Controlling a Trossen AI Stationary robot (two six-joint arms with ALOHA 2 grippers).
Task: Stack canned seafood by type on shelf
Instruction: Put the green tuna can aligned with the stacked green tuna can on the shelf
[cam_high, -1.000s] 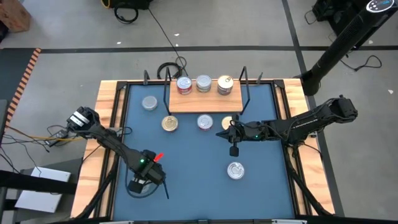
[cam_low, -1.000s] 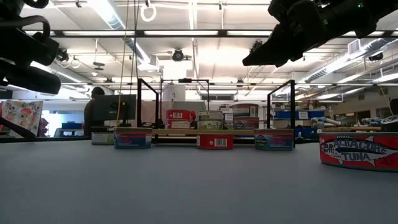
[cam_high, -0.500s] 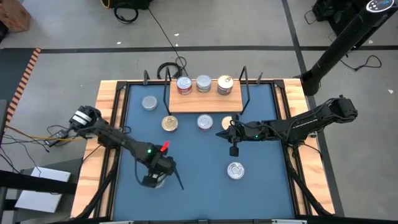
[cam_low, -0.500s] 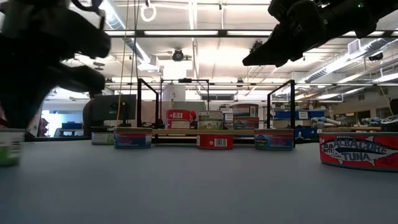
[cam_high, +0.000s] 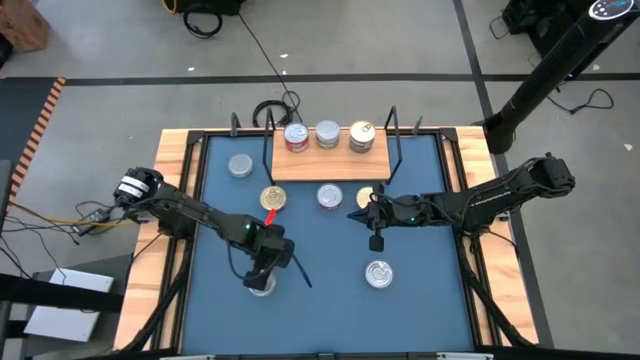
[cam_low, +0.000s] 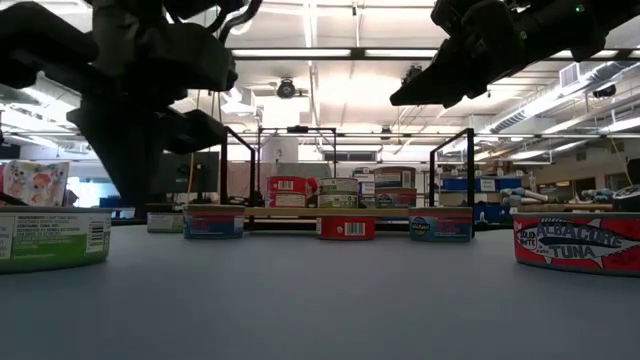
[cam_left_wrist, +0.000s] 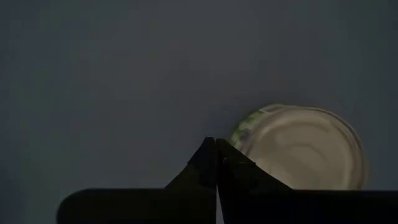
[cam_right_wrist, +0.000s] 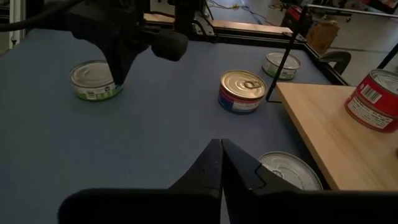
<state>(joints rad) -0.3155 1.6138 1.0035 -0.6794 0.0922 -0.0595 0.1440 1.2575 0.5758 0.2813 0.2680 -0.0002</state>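
A green-labelled tin (cam_high: 262, 285) of the canned seafood stands flat on the blue table near its front left. My left gripper (cam_high: 264, 266) is shut and points down at that tin's far side. The tin also shows in the right wrist view (cam_right_wrist: 92, 81) and the low view (cam_low: 50, 238). My right gripper (cam_high: 377, 241) hangs shut above the table, right of centre, touching nothing. The shelf (cam_high: 320, 166) lies at the far edge and carries three tins: a red-sided tin (cam_high: 295, 137), a silver tin (cam_high: 328, 133) and a gold-topped tin (cam_high: 361, 136). Several more tins stand on the table. My left gripper's shut fingers (cam_left_wrist: 211, 158) come from above, pointing steeply down. The outer side of one finger rests against the rim of the green-labelled tin (cam_left_wrist: 239, 134) on its far side. The tin stands flat on the table, lid up.
Loose tins stand in front of the shelf: silver (cam_high: 240, 166), gold-topped (cam_high: 272, 199), silver (cam_high: 330, 196). A tuna tin (cam_high: 378, 273) lies below my right gripper. Black wire uprights (cam_high: 395, 140) stand at the shelf's ends. A wooden rim (cam_high: 170, 200) frames the table.
My left gripper has swung toward the table's right edge and a little toward the far edge, tipping as it went, with its fingers shut. The green-labelled tin has slid along the table toward the right with it, staying flat.
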